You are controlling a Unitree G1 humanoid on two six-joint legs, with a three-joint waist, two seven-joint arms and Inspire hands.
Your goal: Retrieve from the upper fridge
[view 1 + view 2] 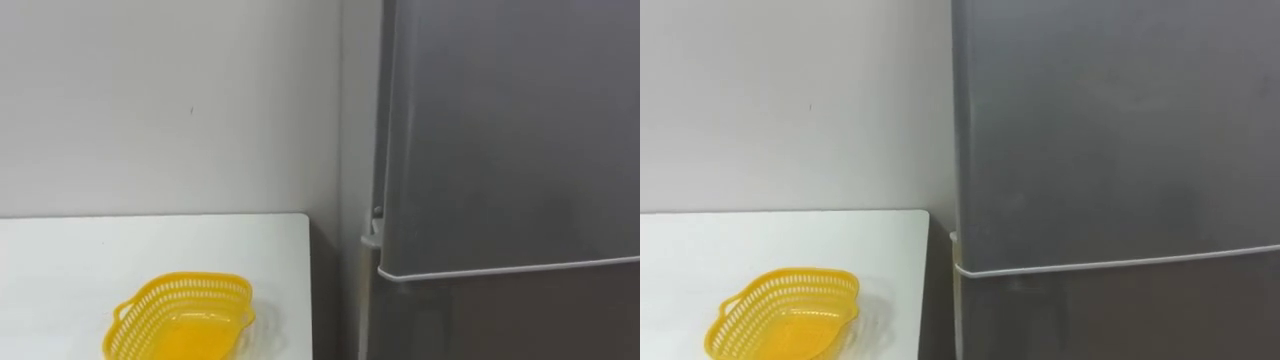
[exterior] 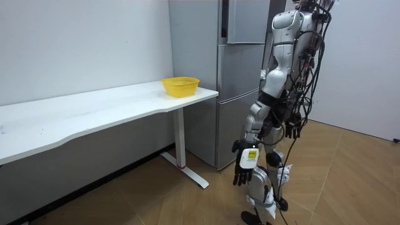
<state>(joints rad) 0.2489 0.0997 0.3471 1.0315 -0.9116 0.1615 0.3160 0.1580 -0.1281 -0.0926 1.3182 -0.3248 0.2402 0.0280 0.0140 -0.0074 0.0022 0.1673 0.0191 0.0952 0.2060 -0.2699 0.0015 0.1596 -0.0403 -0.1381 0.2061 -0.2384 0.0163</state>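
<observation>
The grey fridge (image 1: 510,130) stands open. A pale seam crosses its front, with the upper door (image 1: 1110,120) open above it and the lower door (image 1: 1120,320) closed below it. Whatever the fridge holds is hidden behind those doors.

To the left of the fridge, with a narrow gap between, is a white surface (image 1: 90,250) set along the wall (image 1: 170,100). On it sits a yellow basket (image 1: 182,316) of plastic lattice, near the end closest to the fridge.

In the room view the robot stands upright on the wooden floor (image 2: 350,181), just in front of the fridge and turned toward it. Both arms hang at its sides. The left hand (image 2: 244,164) hangs low on the side toward the fridge, its fingers slack and pointing down, holding nothing. The right hand (image 2: 292,129) hangs beside the hip, clear of the fridge. It is small and dark against the cables, but it is fully open.
</observation>
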